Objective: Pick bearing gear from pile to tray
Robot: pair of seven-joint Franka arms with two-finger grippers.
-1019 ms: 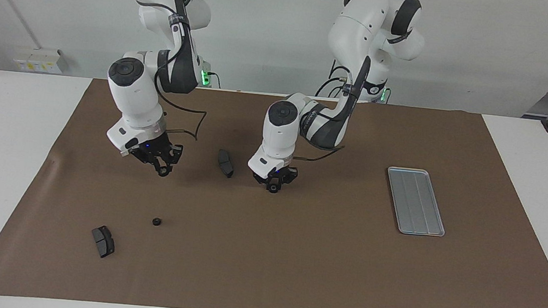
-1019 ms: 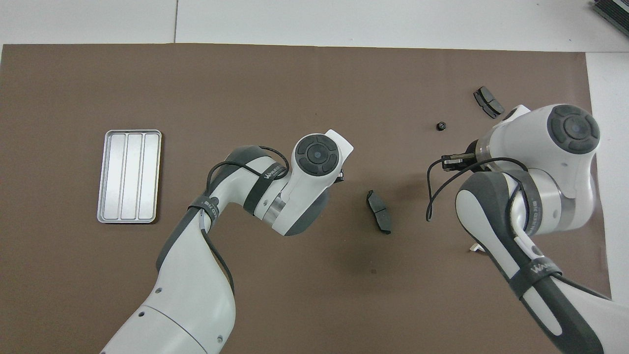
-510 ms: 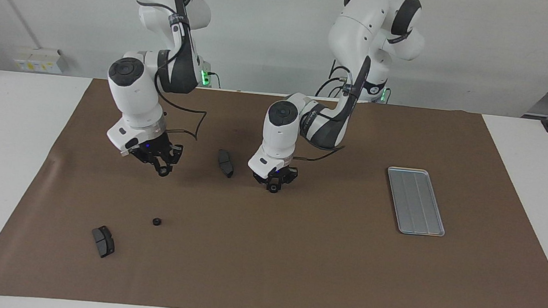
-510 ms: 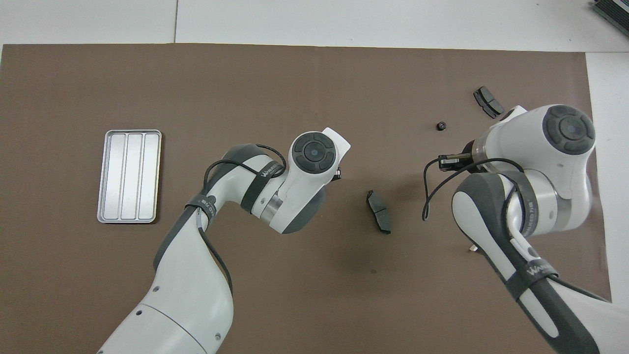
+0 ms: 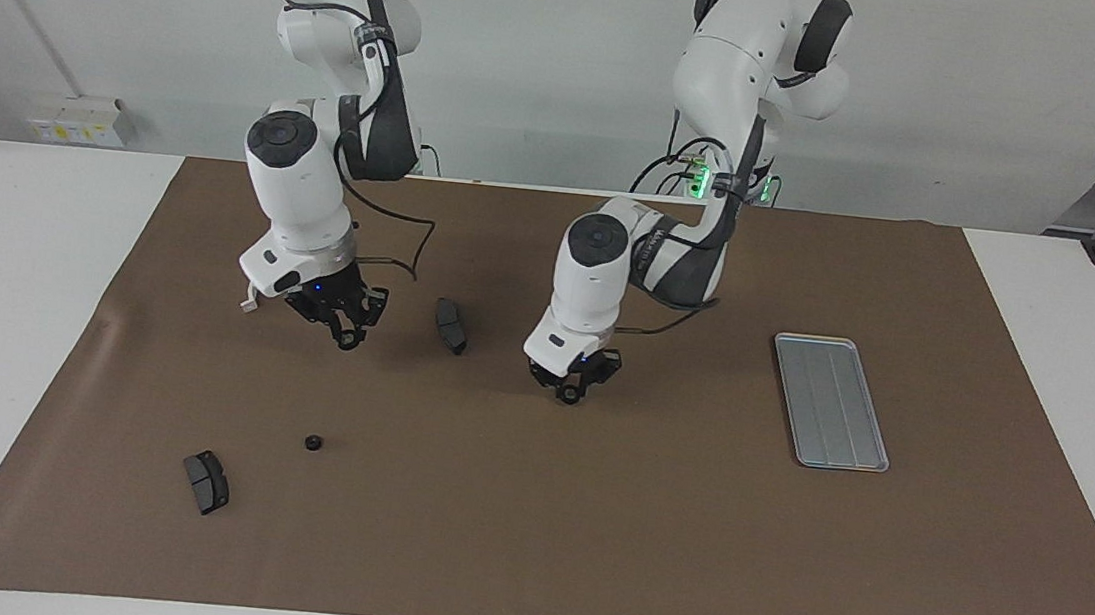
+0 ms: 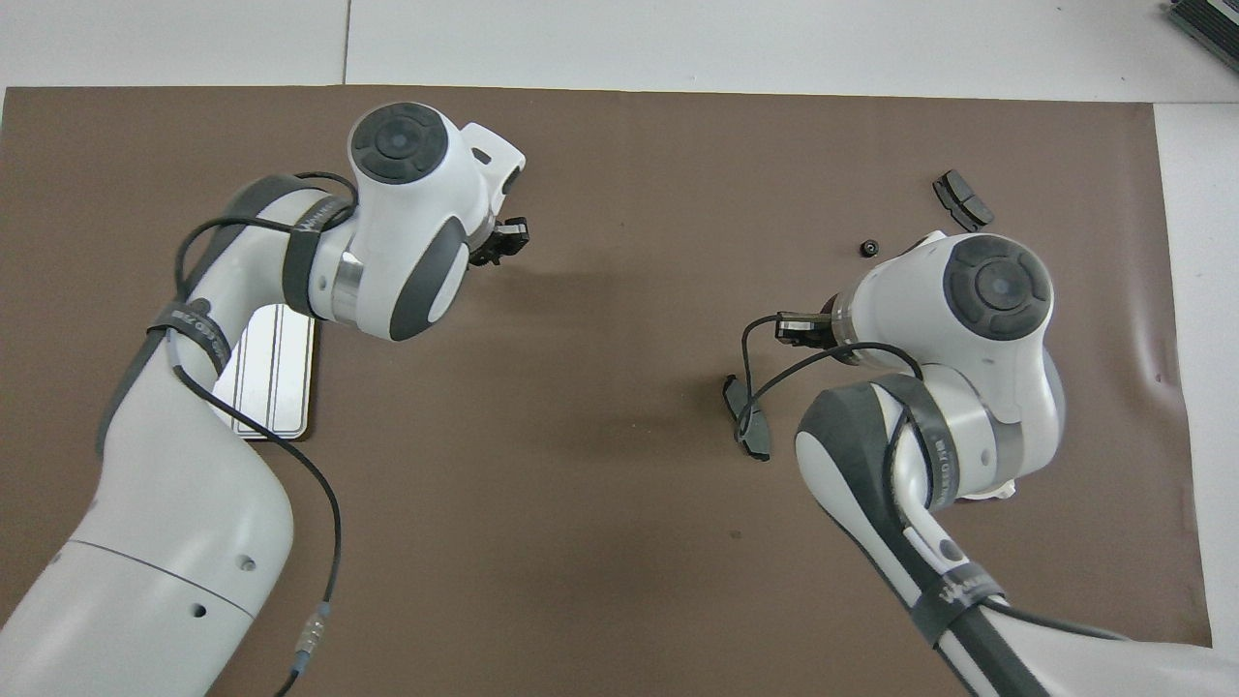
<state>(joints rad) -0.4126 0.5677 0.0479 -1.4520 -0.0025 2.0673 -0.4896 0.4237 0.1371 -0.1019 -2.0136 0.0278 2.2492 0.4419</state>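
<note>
Facing view: left gripper (image 5: 572,390) and right gripper (image 5: 347,333) hang mid-frame over the mat (image 5: 524,546).
Gear (image 5: 313,443) lies low in frame, tray (image 5: 832,403) well apart (whether either gripper is open or closed, I cannot tell).

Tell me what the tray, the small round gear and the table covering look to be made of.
Tray: probably metal, matte silver-grey, judging by its even pale sheen, pressed lengthwise grooves and raised rim.
Small round gear: black and dull; metal or plastic, the look leaves it open.
Table covering: brown, matte, thin sheet, likely paper or felt-like mat; it lies flat with a slight ripple at one edge.
</note>
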